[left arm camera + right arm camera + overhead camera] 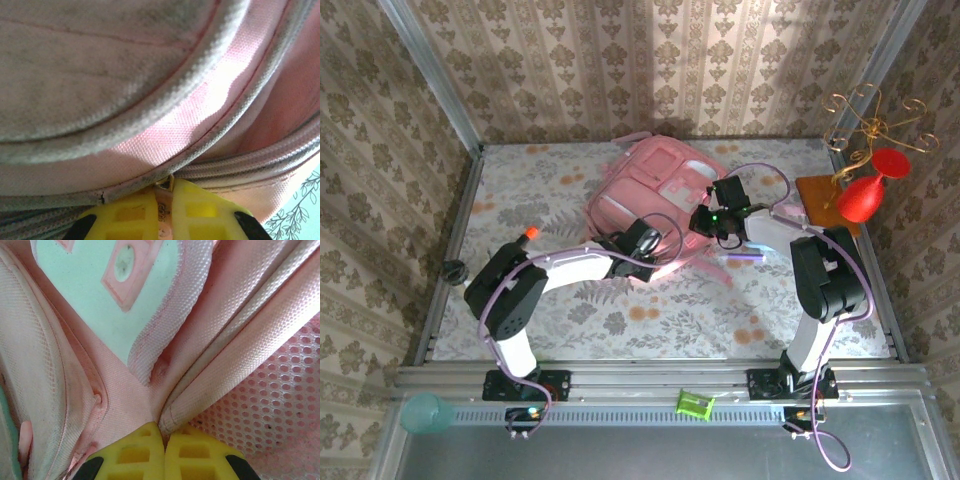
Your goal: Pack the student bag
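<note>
On the floral-print tabletop [620,320], the large soft pink fabric student bag [650,185] lies flat at far centre, between both arms. The left tool [168,200] is clenched on the small metal zip pull [167,186] at the bag's near edge. The right tool [164,440] pinches a fold of the bag's right side.

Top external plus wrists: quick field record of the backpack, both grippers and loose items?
bag: pink backpack, lying on table, far centre
left gripper: shut on zip pull at bag seam
right gripper: shut on a fold of bag fabric
loose on table: orange-capped marker; purple pen-shaped item
right edge: red vase on wooden board
front rail: small green item; teal cup
</note>
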You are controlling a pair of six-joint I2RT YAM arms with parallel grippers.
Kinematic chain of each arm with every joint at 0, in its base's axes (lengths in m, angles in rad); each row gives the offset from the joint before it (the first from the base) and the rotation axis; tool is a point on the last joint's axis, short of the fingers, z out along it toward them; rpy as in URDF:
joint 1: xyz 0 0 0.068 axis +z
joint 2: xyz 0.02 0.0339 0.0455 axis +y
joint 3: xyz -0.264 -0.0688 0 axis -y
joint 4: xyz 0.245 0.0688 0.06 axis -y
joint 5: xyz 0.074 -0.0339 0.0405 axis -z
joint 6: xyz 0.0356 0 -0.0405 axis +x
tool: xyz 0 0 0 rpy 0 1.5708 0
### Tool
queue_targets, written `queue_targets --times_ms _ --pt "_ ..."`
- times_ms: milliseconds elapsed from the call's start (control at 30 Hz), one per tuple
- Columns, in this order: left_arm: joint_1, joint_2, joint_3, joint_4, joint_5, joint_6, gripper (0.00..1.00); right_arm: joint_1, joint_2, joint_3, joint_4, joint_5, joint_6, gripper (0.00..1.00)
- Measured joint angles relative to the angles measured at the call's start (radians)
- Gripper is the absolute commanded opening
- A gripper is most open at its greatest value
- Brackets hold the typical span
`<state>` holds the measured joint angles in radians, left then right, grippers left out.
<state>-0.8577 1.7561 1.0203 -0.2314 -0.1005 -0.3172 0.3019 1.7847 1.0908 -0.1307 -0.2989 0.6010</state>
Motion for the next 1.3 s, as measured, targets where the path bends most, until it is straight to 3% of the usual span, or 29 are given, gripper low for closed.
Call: queue_targets --times_ms 733,967,1167,1300 --pt "0.095 -0.181 -0.142 0.012 0.031 0.089 0.0 0.018 -0.029 0.0 -0.074 0.056 -0.08 0.0" --pt "0.146 -0.278 -0.185 0.028 0.113 0.109 0.0 0.018 -0.029 0.019 -0.101 0.052 -0.103 0.0" --pt "0.153 -0.319 -0.196 0.031 0.227 0.087 0.0 0.008 -0.043 0.031 -0.129 0.024 -0.113 0.29" --pt "0.141 -0.325 -0.196 0.029 0.258 0.055 0.0 0.015 -0.138 0.008 -0.159 0.03 -0.12 0.47"
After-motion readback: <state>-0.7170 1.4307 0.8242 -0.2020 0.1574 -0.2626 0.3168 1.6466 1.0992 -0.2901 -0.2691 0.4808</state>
